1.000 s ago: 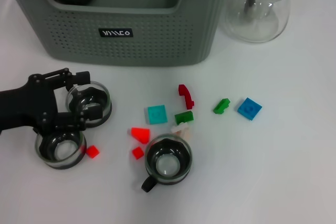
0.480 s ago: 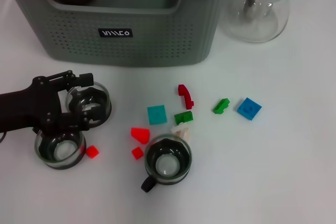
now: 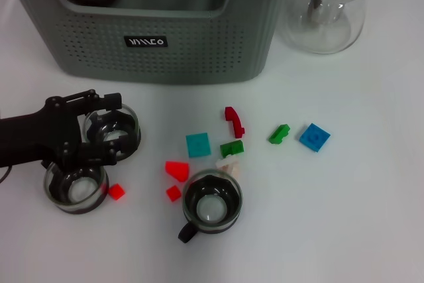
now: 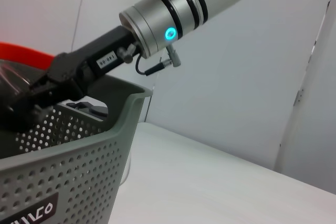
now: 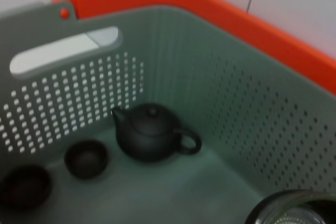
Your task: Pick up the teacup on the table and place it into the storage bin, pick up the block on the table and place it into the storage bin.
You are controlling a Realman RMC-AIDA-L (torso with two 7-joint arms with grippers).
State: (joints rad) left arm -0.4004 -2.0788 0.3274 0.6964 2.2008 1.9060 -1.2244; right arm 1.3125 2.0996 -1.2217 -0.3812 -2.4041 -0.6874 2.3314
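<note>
Head view: left gripper (image 3: pixel 105 128) open above clear glass teacup (image 3: pixel 114 132), mid-left. Place step; next the right gripper needs to lower its teacup & release it in grey-green perforated storage bin (image 3: pixel 199 44). Right gripper: closed on a glass teacup, over the bin.

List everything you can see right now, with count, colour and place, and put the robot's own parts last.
storage bin: 1, grey-green, far side of the table
teapot: 1, dark, inside the bin
small cups: 2, dark, on the bin floor beside the teapot
glass carafe: 1, clear with black lid, right of the bin
glass teacups: 4, clear with dark bases; two at the left by the gripper, one in the near middle, one held by the right gripper over the bin
red blocks: 4, scattered left of centre and in the middle
green blocks: 2, middle
teal block: 1, middle
blue block: 1, right
pale block: 1, beside the near-middle teacup
left gripper: black, open, over the upper left teacup
right gripper: black, above the bin
</note>
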